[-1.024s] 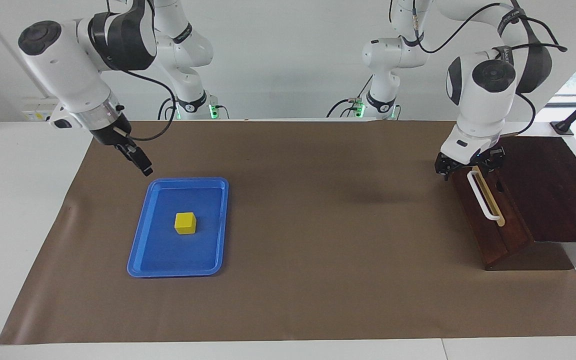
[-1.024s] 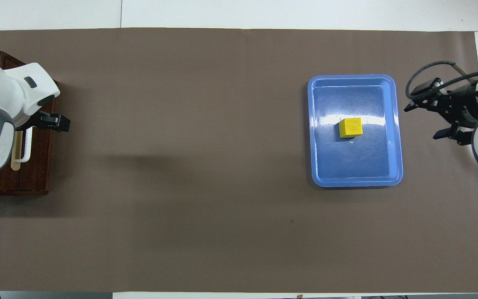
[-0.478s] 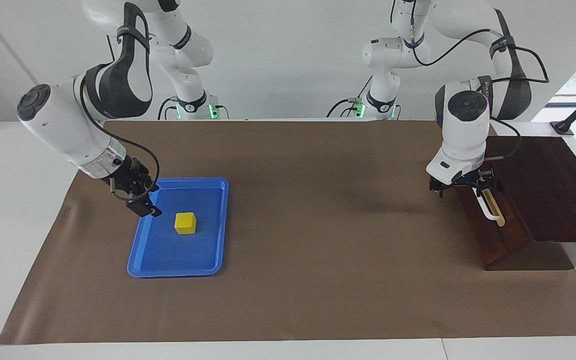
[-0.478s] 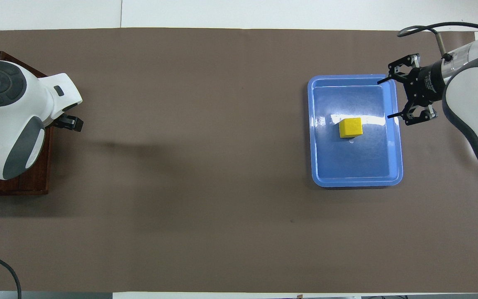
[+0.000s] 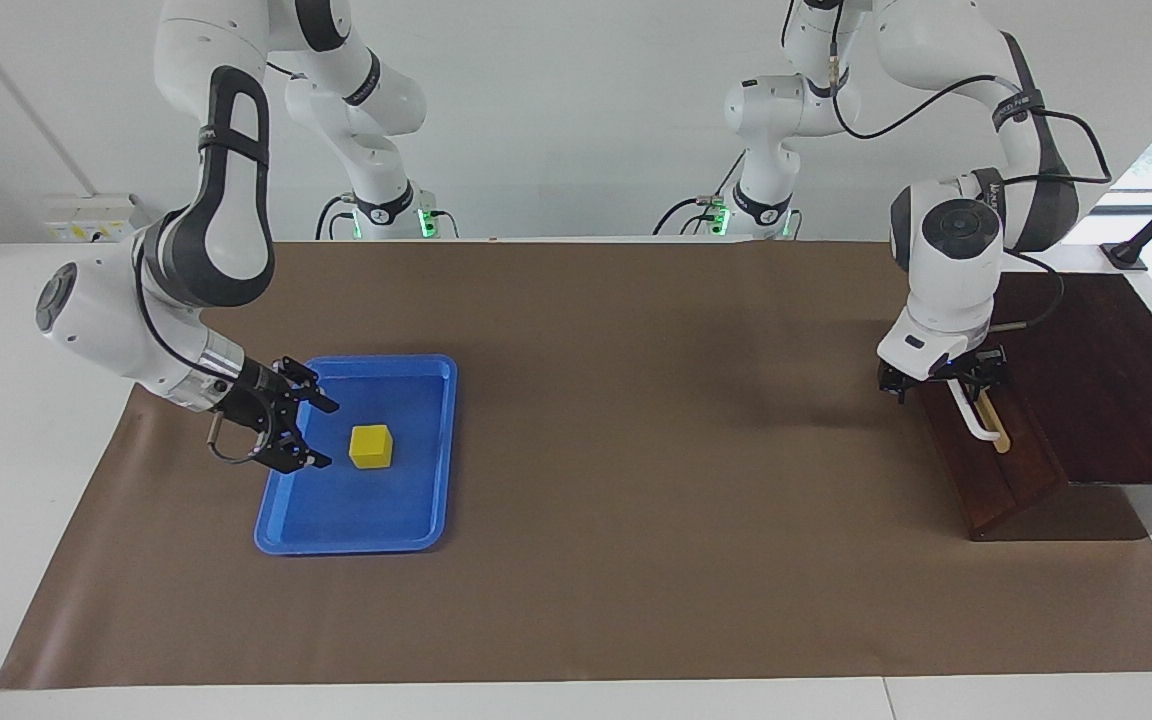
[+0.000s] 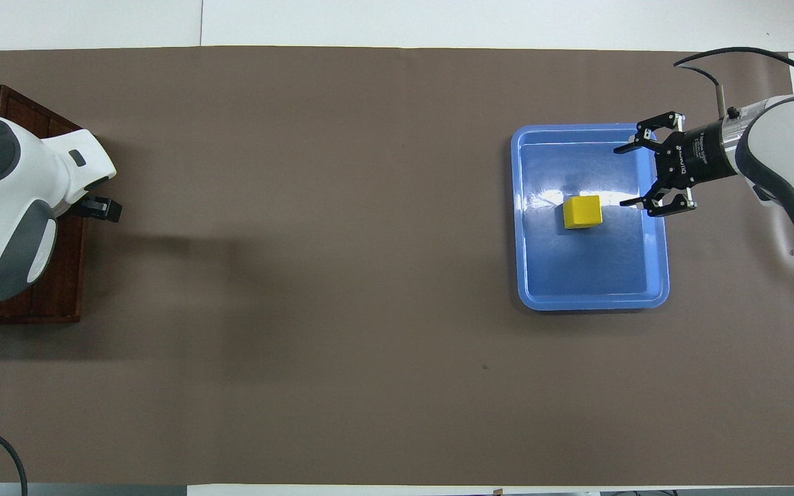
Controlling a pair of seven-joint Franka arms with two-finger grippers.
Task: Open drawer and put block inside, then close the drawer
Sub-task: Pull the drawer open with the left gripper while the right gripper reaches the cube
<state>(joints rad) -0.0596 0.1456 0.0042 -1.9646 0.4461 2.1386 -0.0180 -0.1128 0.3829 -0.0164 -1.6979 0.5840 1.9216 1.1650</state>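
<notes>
The right gripper's (image 5: 321, 432) fingers (image 5: 315, 461) stand wide apart, low over the blue tray (image 5: 414, 530) and just beside the block (image 5: 371, 446), a small matte yellow cube with crisp edges lying in the glossy, shallow-rimmed tray. The step in hand looks like the reach for the block; next the fingers must straddle it and close. At the left arm's end of the desk (image 5: 636, 560), the left gripper (image 5: 940, 384) sits at the white bar handle (image 5: 976, 424) of the shut dark wooden drawer (image 5: 996, 470); its fingers look wide.
</notes>
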